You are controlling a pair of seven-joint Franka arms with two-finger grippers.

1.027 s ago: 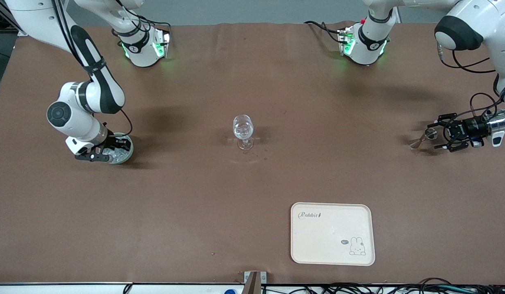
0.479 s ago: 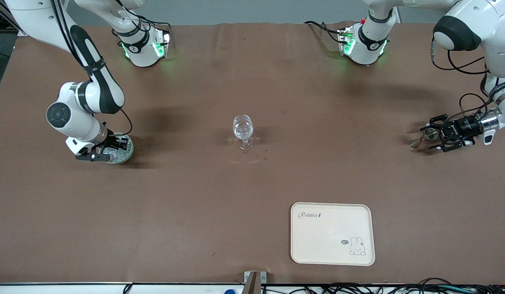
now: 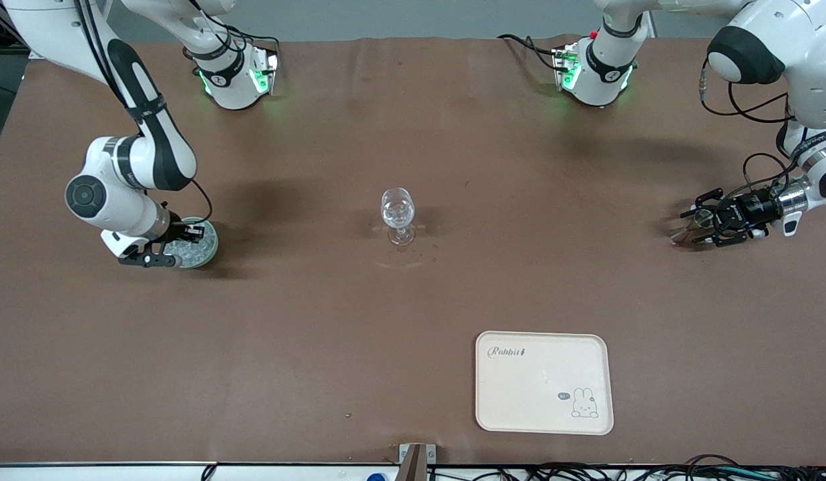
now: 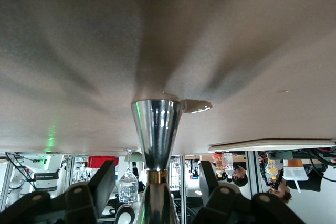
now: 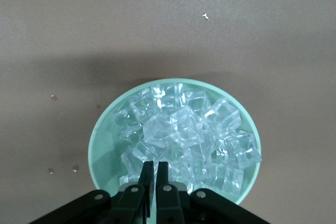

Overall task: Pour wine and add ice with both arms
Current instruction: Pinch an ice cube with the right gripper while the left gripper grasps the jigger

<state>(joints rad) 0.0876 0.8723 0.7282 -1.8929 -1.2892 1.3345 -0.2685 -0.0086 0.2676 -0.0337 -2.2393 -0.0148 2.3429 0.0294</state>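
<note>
Glassy ice (image 5: pixel 184 129) cubes in round pale-green bowl (image 5: pixel 100 135), brown matte table (image 3: pixel 319 321).

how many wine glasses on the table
1: the glass stands mid-table, farther from the front camera than the tray. None looks hidden.

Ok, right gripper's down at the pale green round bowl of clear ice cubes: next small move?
Probably open the right gripper and lower it around one cube. Its fingers meet with nothing between them, over the clear ice cubes in the pale green round bowl.
</note>
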